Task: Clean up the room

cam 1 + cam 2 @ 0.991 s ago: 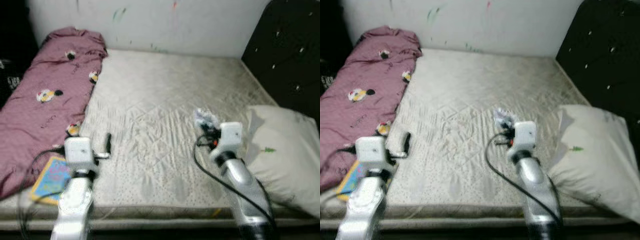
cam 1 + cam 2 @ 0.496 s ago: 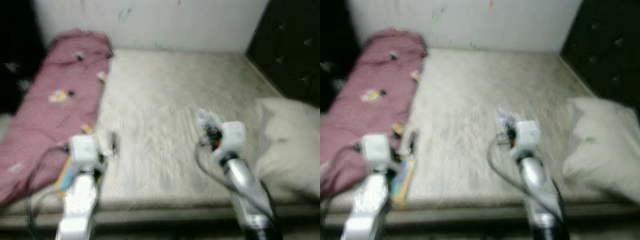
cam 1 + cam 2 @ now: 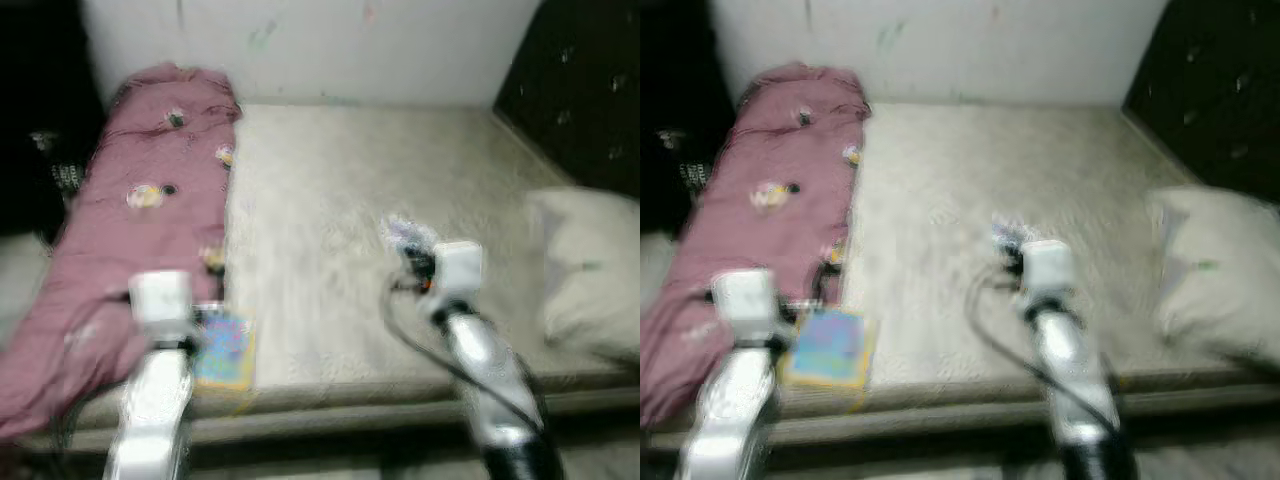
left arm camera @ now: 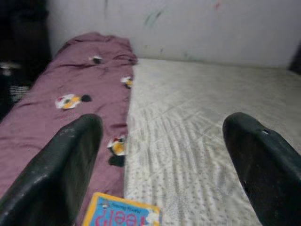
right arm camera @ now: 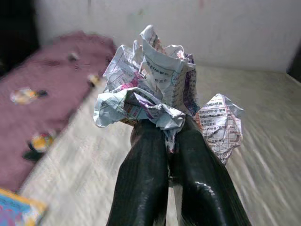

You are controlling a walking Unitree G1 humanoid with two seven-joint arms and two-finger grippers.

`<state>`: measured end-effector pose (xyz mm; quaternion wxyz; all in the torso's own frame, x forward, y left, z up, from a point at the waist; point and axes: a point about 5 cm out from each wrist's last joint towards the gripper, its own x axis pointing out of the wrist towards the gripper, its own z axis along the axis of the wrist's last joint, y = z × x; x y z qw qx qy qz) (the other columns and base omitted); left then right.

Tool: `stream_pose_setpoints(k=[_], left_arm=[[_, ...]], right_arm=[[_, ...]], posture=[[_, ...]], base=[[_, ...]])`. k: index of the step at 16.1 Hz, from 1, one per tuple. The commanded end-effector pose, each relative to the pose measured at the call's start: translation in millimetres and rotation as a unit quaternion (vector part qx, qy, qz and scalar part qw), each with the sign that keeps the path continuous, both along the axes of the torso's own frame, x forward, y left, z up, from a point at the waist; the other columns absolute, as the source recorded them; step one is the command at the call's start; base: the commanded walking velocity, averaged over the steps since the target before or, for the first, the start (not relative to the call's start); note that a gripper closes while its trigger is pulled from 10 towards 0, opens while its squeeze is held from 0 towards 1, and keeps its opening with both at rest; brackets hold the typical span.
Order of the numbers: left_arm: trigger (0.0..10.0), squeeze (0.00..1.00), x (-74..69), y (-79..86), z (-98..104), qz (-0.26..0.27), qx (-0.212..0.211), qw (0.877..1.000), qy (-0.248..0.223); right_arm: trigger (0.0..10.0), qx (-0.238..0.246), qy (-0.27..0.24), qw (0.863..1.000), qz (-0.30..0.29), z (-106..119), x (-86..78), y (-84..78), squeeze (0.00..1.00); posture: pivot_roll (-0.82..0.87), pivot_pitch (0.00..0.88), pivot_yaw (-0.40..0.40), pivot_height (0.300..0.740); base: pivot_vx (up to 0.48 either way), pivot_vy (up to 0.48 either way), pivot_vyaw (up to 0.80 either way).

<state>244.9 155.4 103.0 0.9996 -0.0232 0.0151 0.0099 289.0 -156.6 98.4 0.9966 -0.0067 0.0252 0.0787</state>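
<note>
Camera swung left since before; my right gripper keeps pinching crumpled paper.
Left gripper gapes wide over mattress, book near.

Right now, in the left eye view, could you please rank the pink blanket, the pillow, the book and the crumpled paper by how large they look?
1. pink blanket
2. pillow
3. book
4. crumpled paper, held in the right gripper

The view is blurred, but the gaps are plain.
</note>
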Motion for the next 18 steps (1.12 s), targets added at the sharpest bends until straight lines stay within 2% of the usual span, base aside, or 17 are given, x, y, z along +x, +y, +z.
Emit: stream_pose_setpoints(k=[1,5,16,18], left_arm=[[10.0,0.00,1.3,5.1,3.3,0.004,0.003,1.000,-0.005],[10.0,0.00,2.4,4.9,3.1,0.003,0.004,1.000,-0.003],[10.0,0.00,3.9,9.5,3.9,0.015,0.011,1.000,-0.006],[10.0,0.00,3.2,11.8,3.2,0.025,0.018,1.000,-0.005]], right_arm=[[10.0,0.003,-0.020,1.000,0.003,9.0,3.3,4.3,0.00],[10.0,-0.010,-0.022,1.000,0.003,8.7,3.3,4.4,0.00],[10.0,-0.002,-0.034,0.999,0.017,12.8,5.6,7.6,0.00],[10.0,0.001,-0.035,0.999,0.016,12.9,6.0,7.2,0.00]], posture=[[-0.02,0.000,-0.060,0.740],[-0.02,0.000,-0.066,0.740],[-0.02,0.000,-0.057,0.740],[-0.02,0.000,-0.050,0.740]], base=[[0.000,0.480,0.00],[0.000,0.480,0.00],[0.000,0.480,0.00],[0.000,0.146,0.00]])
